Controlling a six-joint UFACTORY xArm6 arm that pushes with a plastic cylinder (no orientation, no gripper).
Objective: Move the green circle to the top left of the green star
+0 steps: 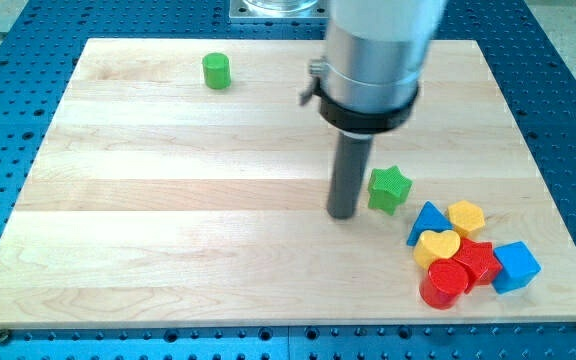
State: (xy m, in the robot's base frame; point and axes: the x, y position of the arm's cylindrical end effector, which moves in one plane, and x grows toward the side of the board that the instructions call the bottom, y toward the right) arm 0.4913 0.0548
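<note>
Near the view's top left of the tabletop [168,190] you find the green circle [217,71], a short upright cylinder standing alone on the pale wood, close to the far edge and well apart from every other block. Look down and to the view's right and you reach the green star [389,189], sitting right of the board's middle. So the circle already lies up and to the left of the star, though a wide stretch of bare wood separates them.

Just beside the star, on its left, you see my tip [344,215] resting on the wood; a narrow gap shows between rod and star, so they are near but not touching. This end effector is a plain rod with no jaws, so there is nothing to spread, press together or pinch. Above it the rod runs up into a black collar and a wide grey cylinder that hides part of the board's top edge.

Lower right of the star you find a tight cluster of 6 blocks: a blue triangle [427,220], a yellow hexagon [466,216], a yellow heart [436,246], a red star [476,261], a red circle [444,284] and a blue cube [516,265]. The neighbours in it touch or nearly touch.
</note>
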